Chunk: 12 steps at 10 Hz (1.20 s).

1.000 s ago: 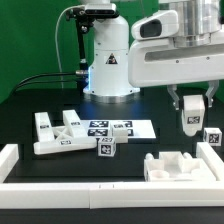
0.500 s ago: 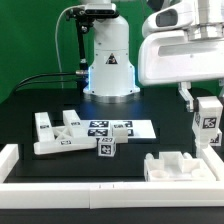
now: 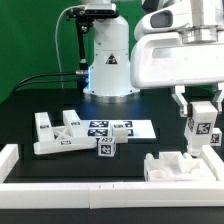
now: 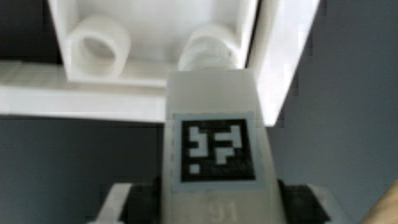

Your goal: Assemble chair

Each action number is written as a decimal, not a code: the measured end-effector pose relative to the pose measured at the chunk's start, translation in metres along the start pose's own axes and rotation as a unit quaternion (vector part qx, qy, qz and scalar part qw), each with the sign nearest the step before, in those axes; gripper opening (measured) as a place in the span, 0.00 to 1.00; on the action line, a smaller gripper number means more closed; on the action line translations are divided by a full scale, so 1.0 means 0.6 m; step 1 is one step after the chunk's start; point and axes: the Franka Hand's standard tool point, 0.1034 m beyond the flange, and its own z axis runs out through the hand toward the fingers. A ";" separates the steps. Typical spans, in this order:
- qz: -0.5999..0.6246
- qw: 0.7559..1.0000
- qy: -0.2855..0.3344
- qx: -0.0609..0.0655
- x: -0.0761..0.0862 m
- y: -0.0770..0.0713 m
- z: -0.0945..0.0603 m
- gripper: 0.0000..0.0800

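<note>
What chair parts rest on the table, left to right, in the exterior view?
Joined white pieces → small tagged cube → notched panel. The bar in the tool overlaps the panel, so unplaced.

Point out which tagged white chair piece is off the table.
The upright block gripped in the tool, at the exterior view's right. The small cube, the notched panel and the rest lie on the table.

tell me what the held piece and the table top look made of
The held piece looks like hard white plastic, matte, with crisp blocky edges; its tag seems printed paper. The table top is dark and matte, perhaps cloth or a mat.
</note>
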 end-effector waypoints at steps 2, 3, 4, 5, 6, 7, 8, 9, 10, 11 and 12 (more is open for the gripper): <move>-0.001 1.000 -0.001 0.000 -0.002 -0.002 0.001 0.36; -0.001 1.000 -0.001 0.000 -0.002 -0.002 0.002 0.36; -0.001 1.000 -0.002 0.000 0.000 -0.003 0.009 0.36; -0.002 1.000 -0.002 0.000 0.003 -0.004 0.018 0.36; -0.001 1.000 -0.001 0.000 0.005 -0.007 0.025 0.36; -0.003 1.000 -0.004 0.001 0.001 -0.015 0.034 0.36; -0.005 1.000 -0.007 0.001 -0.004 -0.018 0.040 0.36; -0.005 1.000 -0.010 0.001 -0.009 -0.018 0.046 0.36; -0.006 1.000 -0.004 0.000 -0.006 -0.018 0.049 0.36; -0.006 1.000 -0.003 0.000 -0.007 -0.017 0.053 0.36; -0.007 1.000 -0.004 -0.001 -0.011 -0.016 0.059 0.36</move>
